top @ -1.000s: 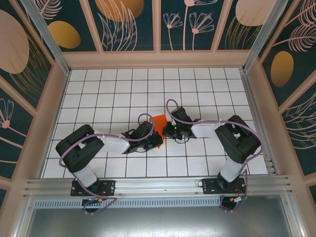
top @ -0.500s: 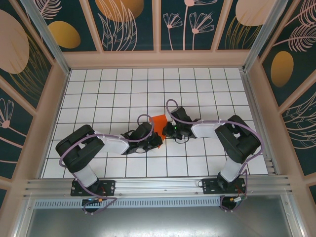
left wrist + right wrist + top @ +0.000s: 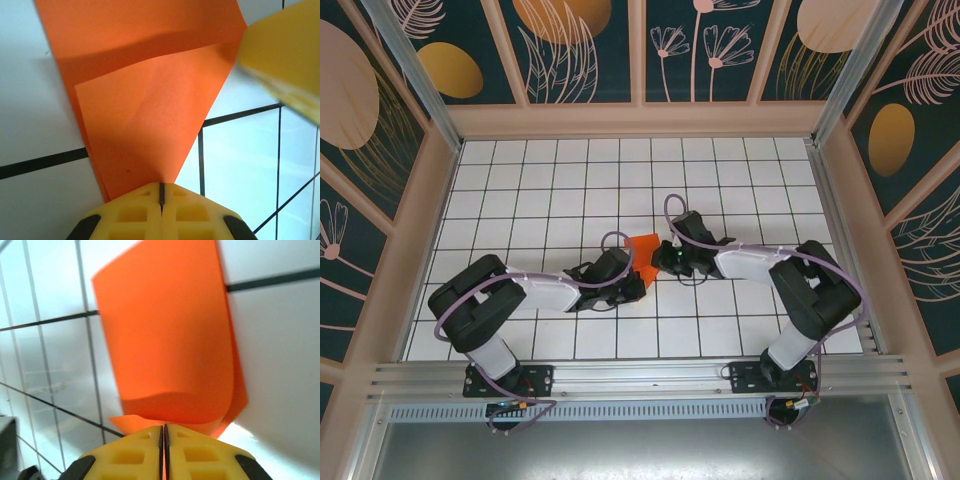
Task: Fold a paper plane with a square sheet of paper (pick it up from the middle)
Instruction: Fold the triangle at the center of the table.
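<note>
The square sheet of paper (image 3: pixel 642 248) is bright orange-red and folded over into layers, at the middle of the white tiled floor. My left gripper (image 3: pixel 632 276) comes at it from the near left and my right gripper (image 3: pixel 662 262) from the right. In the left wrist view the sheet (image 3: pixel 145 100) narrows to a point that runs into my shut left gripper (image 3: pixel 161 189); a yellow finger (image 3: pixel 285 55) of the right gripper shows at the upper right. In the right wrist view a curled layer of the sheet (image 3: pixel 170 340) rises from my nearly shut right gripper (image 3: pixel 163 432).
The white tiled floor (image 3: pixel 570 190) is walled by a wooden frame with patterned panels (image 3: pixel 640 120) on three sides. A metal rail (image 3: pixel 640 375) runs along the near edge by the arm bases. Purple cables (image 3: pixel 670 215) loop over both wrists.
The right arm's elbow has swung outward to the right and its wrist has shifted slightly. The left arm has barely moved. The paper is pinched by the left gripper only.
</note>
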Motion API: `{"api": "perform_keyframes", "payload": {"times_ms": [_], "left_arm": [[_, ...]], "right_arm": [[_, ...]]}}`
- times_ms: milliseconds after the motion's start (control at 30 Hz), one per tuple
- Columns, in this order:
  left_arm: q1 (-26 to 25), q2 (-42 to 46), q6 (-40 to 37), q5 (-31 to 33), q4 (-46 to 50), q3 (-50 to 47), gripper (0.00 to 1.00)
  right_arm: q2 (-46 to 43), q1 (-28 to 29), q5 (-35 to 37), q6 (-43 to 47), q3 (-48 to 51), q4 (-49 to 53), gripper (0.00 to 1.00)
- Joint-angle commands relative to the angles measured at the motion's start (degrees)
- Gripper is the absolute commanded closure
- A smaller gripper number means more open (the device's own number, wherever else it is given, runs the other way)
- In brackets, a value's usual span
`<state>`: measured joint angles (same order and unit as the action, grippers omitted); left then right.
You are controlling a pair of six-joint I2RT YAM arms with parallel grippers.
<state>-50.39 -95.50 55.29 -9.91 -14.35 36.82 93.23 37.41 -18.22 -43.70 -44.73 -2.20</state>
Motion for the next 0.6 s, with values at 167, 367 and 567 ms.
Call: {"api": "perform_keyframes", "payload": {"times_ms": [167,367,567], "left_arm": [[0.12,-0.38,-7.90,1.09,9.95,0.23,0.95],[0.17,-1.26,-7.18,0.93,9.62,0.78,0.96],[0.24,-0.90,-6.64,1.63,10.72,0.71,0.96]], "right_arm": [[-1.76,-0.43,-3.37,5.21,0.43,1.72,0.88],[1.63,1.57,-4.46,5.11,-0.59,1.37,0.91],[4.91,1.62,-4.32,6.04,-1.06,1.68,0.91]]}}
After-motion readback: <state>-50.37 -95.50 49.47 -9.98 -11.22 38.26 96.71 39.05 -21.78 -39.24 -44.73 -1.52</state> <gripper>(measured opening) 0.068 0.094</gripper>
